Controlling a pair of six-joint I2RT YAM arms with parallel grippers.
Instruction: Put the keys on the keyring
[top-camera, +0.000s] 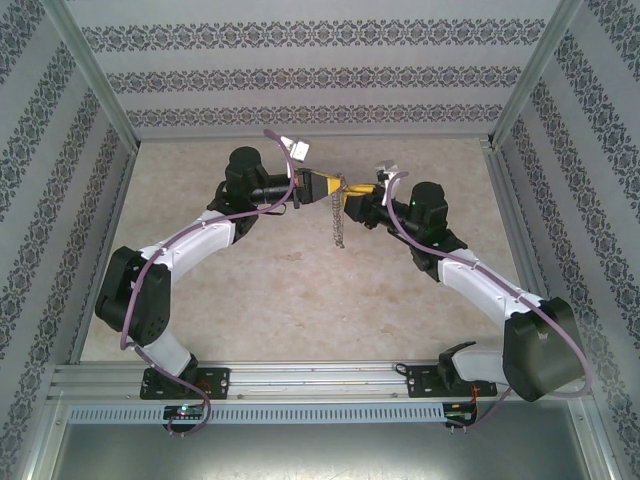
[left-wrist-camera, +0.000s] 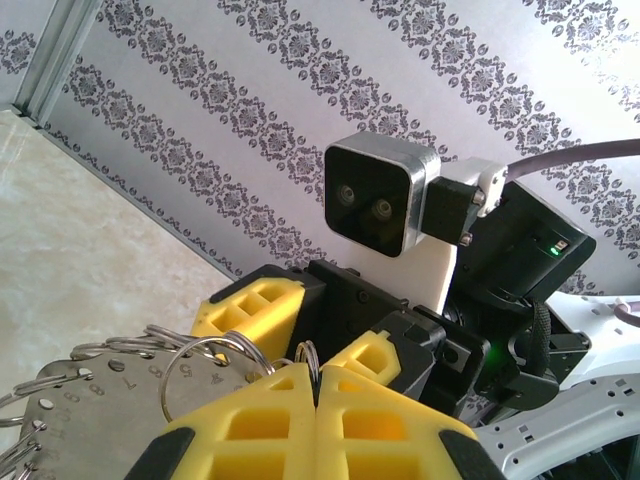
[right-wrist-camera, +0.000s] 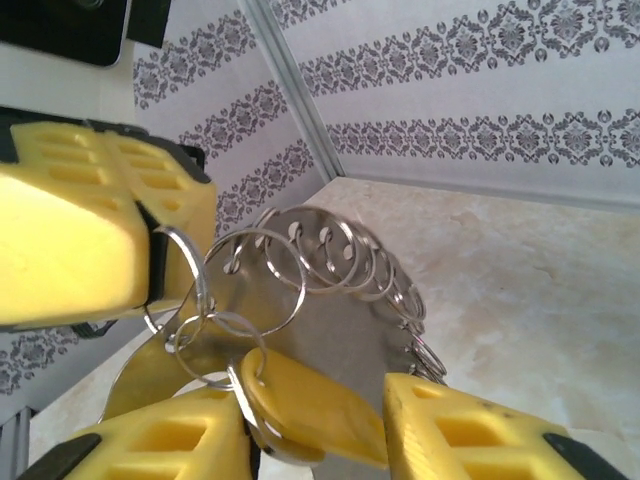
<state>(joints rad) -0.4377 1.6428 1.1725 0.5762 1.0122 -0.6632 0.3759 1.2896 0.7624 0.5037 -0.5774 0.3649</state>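
Closest to me, on the right wrist camera, my right gripper (right-wrist-camera: 312, 430) is part way open. The yellow head of the key (right-wrist-camera: 320, 405) sits between its two fingers (right-wrist-camera: 150, 445). The head touches one finger, but I cannot tell if both really pinch it. A small ring (right-wrist-camera: 205, 345) goes through the key's head, just above it. A bit further off, my left gripper (right-wrist-camera: 160, 250) is shut tight on one thin ring of the keyring (right-wrist-camera: 330, 265). The other rings fan out behind it, and they run through holes along the edge of one flat shiny plate. From the top camera I see both grippers meeting nose to nose above the desk (top-camera: 280, 300), with the bunch dangling under them. Far behind is the patterned wall (top-camera: 320, 75). I think I am in the middle step. The key has been brought up to the keyring, but I cannot tell if it is on it yet. Next I think I must squeeze the key firmly. Then I slide its small ring onto the ring that the left gripper holds steady. The gap is tiny, so I must go slowly and aim with care.
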